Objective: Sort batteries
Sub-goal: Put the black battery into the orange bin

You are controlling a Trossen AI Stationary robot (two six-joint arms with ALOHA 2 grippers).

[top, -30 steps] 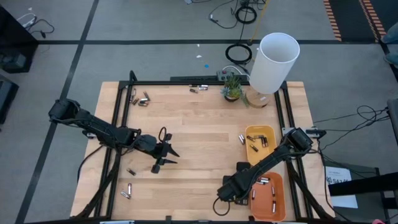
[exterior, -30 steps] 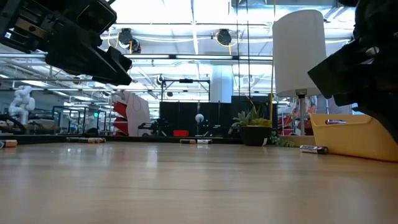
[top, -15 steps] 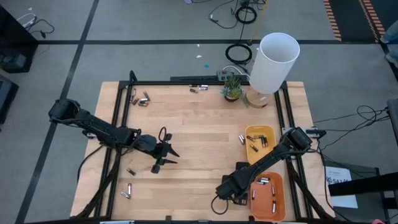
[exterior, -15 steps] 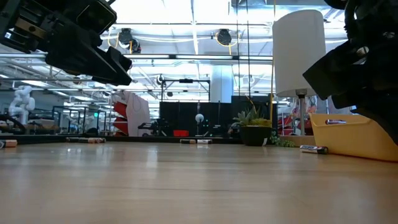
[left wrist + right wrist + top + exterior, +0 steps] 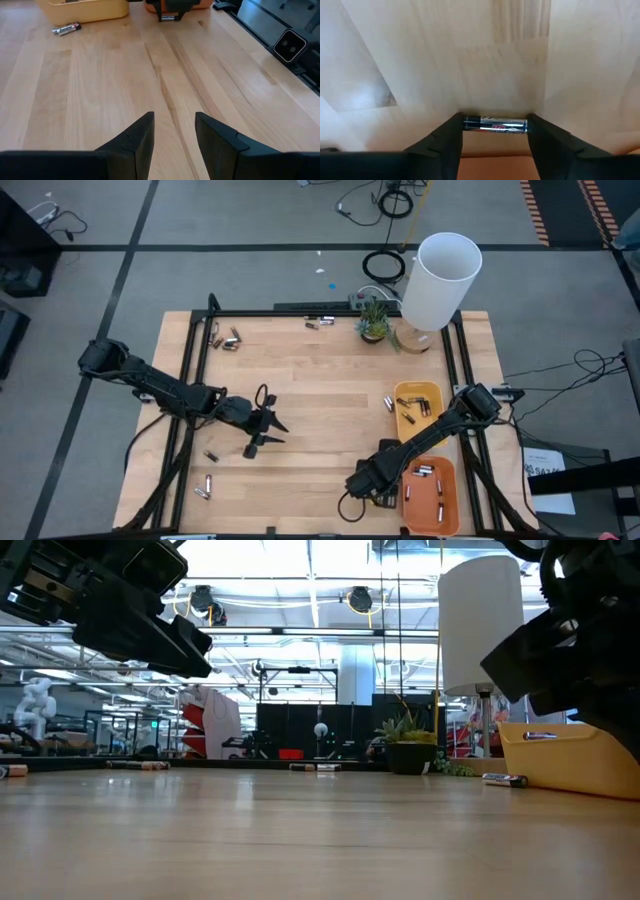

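Small silvery and dark batteries lie scattered on the wooden table: at the near left (image 5: 205,486), at the far edge (image 5: 229,340), and two beside the yellow tray (image 5: 66,29). More lie in the yellow tray (image 5: 428,394) and the orange tray (image 5: 449,480). My right gripper (image 5: 364,485) is over the table just left of the orange tray, shut on one battery (image 5: 495,124). My left gripper (image 5: 173,131) is open above bare wood at the table's left middle (image 5: 262,432). My right gripper holds a dark and silver battery (image 5: 495,124) between its two fingers. The battery lies crosswise between the fingertips (image 5: 451,131), one end against each. The fingers point down at the table. Whether the battery is clear of the wood, I cannot tell.
A tall white cylinder (image 5: 440,280) and a small plant (image 5: 374,320) stand at the far right corner. A black frame rail (image 5: 190,370) runs along the table's sides. Bare wood lies between the two grippers.
My right gripper has shifted a little toward the table's left edge, away from the orange tray, with its fingers now shut on the battery.
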